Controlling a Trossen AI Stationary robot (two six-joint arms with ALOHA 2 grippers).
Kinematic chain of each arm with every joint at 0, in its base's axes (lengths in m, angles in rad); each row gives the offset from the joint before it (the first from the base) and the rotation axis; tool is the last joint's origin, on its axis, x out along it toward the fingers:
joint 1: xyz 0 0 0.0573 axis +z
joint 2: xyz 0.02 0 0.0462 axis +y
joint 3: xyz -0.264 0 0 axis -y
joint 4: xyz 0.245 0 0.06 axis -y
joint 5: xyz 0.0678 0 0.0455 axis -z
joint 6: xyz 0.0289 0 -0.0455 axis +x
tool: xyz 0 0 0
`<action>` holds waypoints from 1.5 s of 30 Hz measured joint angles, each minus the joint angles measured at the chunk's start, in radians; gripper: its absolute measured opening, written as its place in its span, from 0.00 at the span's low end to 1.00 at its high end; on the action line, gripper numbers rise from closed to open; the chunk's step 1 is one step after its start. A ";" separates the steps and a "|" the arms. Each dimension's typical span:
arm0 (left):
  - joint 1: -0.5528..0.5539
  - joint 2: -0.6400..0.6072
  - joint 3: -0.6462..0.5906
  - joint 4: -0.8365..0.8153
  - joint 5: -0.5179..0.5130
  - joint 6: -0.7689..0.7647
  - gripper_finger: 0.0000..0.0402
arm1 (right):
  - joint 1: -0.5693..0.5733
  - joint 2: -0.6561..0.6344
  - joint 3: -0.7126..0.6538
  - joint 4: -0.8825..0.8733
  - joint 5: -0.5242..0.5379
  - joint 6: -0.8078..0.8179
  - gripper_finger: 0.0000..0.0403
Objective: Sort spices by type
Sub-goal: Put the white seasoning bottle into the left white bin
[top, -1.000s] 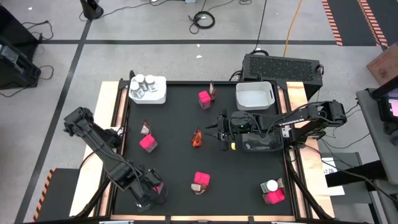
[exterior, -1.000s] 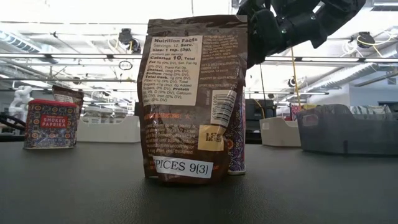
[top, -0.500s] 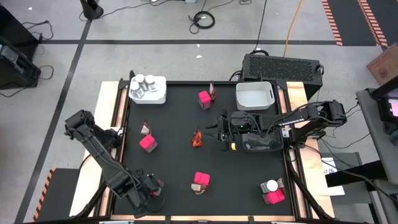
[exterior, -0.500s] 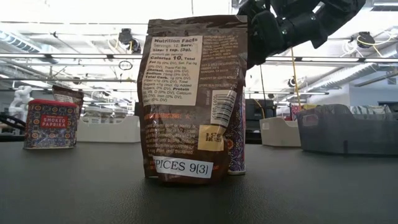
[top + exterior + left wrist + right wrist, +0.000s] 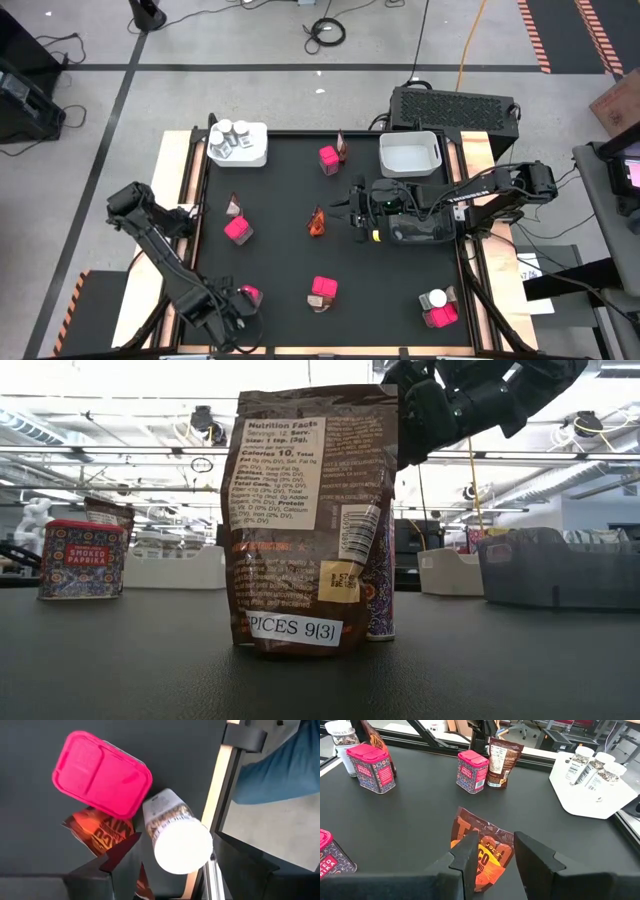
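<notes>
Left claw (image 5: 228,312) now farther back from corner pink box (image 5: 249,295).

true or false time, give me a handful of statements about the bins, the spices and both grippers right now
1. The white bin at the table's far left corner holds white-capped jars. True.
2. The white bin near the right arm is full of pink boxes. False: it looks empty.
3. The right gripper faces an orange-brown sachet at mid-table. True.
4. The left gripper is at the table's far edge. False: it is at the near left corner, over a pink box, a jar and a sachet.
5. Every pink box is already binned. False: several stand on the mat.
</notes>
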 joint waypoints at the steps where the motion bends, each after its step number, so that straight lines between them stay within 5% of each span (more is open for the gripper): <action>1: 0.001 0.000 0.000 0.000 -0.001 0.000 0.61 | 0.000 0.000 0.000 0.000 0.000 0.000 0.30; 45: -0.003 0.038 -0.018 0.014 0.042 0.079 0.61 | 0.000 0.000 0.000 -0.028 0.000 -0.003 0.30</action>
